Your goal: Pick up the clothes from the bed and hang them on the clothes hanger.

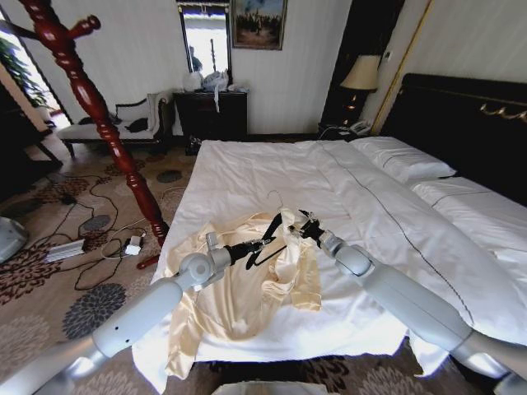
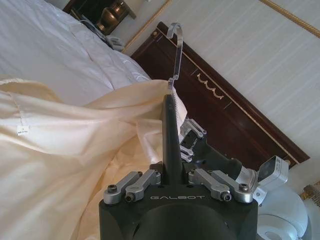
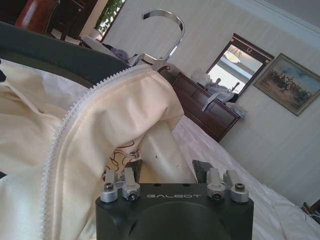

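Looking down in the head view, I see my left gripper (image 1: pixel 262 243) and right gripper (image 1: pixel 298 228) meet at frame centre over the top (image 1: pixel 239 296), which lies on the bed (image 1: pixel 247 177) with the hanger (image 1: pixel 268 233) at its collar. In the left wrist view my fingers (image 2: pixel 150 181) pinch the hanger's black arm. In the right wrist view my fingers (image 3: pixel 129 186) are open around the cream fabric.

Beyond both pincers, the bed (image 1: pixel 247 177) lies open white duvet toward the pillows (image 1: pixel 403 158). Between the left gripper (image 1: pixel 262 243) and right gripper (image 1: pixel 298 227), the clothes hanger (image 1: pixel 268 239) and bunched clothes (image 1: pixel 247 288) crowd the gap. A coat stand (image 1: pixel 99 115) rises left of the left pincer.
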### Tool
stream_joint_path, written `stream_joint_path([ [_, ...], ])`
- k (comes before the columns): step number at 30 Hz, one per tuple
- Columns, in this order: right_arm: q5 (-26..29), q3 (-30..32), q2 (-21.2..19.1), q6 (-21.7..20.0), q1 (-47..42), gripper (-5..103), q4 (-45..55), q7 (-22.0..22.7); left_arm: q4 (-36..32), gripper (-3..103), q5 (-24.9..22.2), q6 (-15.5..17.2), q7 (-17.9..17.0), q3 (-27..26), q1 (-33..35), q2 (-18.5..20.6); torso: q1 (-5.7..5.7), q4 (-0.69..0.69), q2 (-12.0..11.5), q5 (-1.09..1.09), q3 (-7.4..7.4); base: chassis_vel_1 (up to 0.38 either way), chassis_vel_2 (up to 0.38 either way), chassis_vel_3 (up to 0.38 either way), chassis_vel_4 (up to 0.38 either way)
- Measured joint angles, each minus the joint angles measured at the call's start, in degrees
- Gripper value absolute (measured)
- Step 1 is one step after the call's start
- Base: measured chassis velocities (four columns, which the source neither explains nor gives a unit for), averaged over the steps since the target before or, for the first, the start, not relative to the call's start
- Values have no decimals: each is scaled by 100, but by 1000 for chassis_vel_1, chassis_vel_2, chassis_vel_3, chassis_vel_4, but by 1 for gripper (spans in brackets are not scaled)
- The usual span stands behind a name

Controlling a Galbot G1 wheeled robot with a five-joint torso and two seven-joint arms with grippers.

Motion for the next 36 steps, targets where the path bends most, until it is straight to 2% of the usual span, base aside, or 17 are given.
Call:
stream_joint_path([
  [1, 0, 0, 0, 0, 0, 60, 0, 0, 0, 18, 0, 0, 0, 0, 0, 0, 0, 0, 0, 0, 0, 0, 0, 0, 0],
  [4, -65, -11, -1, 36, 1, 43, 0, 4, 4, 18, 27, 8, -27, 12, -2, -8, 0, 0, 0, 0, 0, 0, 0, 0, 0],
  [5, -65, -11, -1, 36, 1, 43, 0, 4, 4, 18, 27, 8, -27, 12, -2, -8, 0, 0, 0, 0, 0, 0, 0, 0, 0],
  [8, -129, -28, 0, 41, -4, 33, -7, 10, 2, 18, 30, 16, -34, 22, -28, -7, 0, 0, 0, 0, 0, 0, 0, 0, 0],
  [16, -123, -34, -20, 42, -40, 33, 7, 44, -40, 18, 23, 61, -113, -10, -9, -4, 0, 0, 0, 0, 0, 0, 0, 0, 0],
  [18, -125, -33, -22, 43, -45, 33, 12, 49, -62, 15, 10, 90, -147, -41, 3, -4, 0, 0, 0, 0, 0, 0, 0, 0, 0],
  [21, -155, -3, -37, 43, -75, 30, 26, 71, -152, 28, -32, 230, -249, -197, 27, 12, 0, 0, 0, 0, 0, 0, 0, 0, 0],
  [23, -161, 13, -44, 43, -91, 27, 32, 77, -187, 28, -25, 266, -270, -239, 34, 27, 0, 0, 0, 0, 0, 0, 0, 0, 0],
  [24, -161, 37, -54, 42, -107, 27, 33, 86, -213, 33, 13, 273, -299, -285, 42, 41, 0, 1, 0, 1, 0, 0, 0, 0, 0],
  [26, -34, 97, -94, 12, -176, 27, 76, 125, -311, 44, 169, 253, -486, -465, 149, 32, 0, 0, 0, -1, 0, 0, 0, 0, 0],
  [28, 1, 111, -98, -6, -193, 27, 79, 143, -340, 44, 203, 231, -525, -516, 195, 30, 0, 0, 0, 0, 0, 0, 0, 0, 0],
  [29, 30, 151, -106, -27, -227, 27, 75, 175, -415, 55, 276, 175, -606, -636, 320, 41, 0, -1, 0, 0, 0, 0, 0, 0, 0],
  [30, 29, 180, -112, -29, -243, 27, 62, 185, -489, 60, 325, 152, -650, -724, 441, 89, 0, 0, 0, -1, 0, 0, 0, 0, 0],
  [33, 29, 212, -122, -34, -252, 27, 49, 196, -615, 66, 388, 140, -684, -878, 611, 225, 0, 1, 0, 0, 0, 0, 0, 0, 0],
  [35, 30, 250, -124, -45, -255, 25, 49, 207, -736, 77, 413, 134, -708, -1062, 747, 342, 0, 2, 0, -1, 0, 0, 0, 0, 0],
  [36, 35, 266, -124, -51, -258, 25, 50, 215, -776, 77, 412, 134, -732, -1133, 791, 379, 0, 2, 0, -1, 0, 0, 0, 0, 0],
])
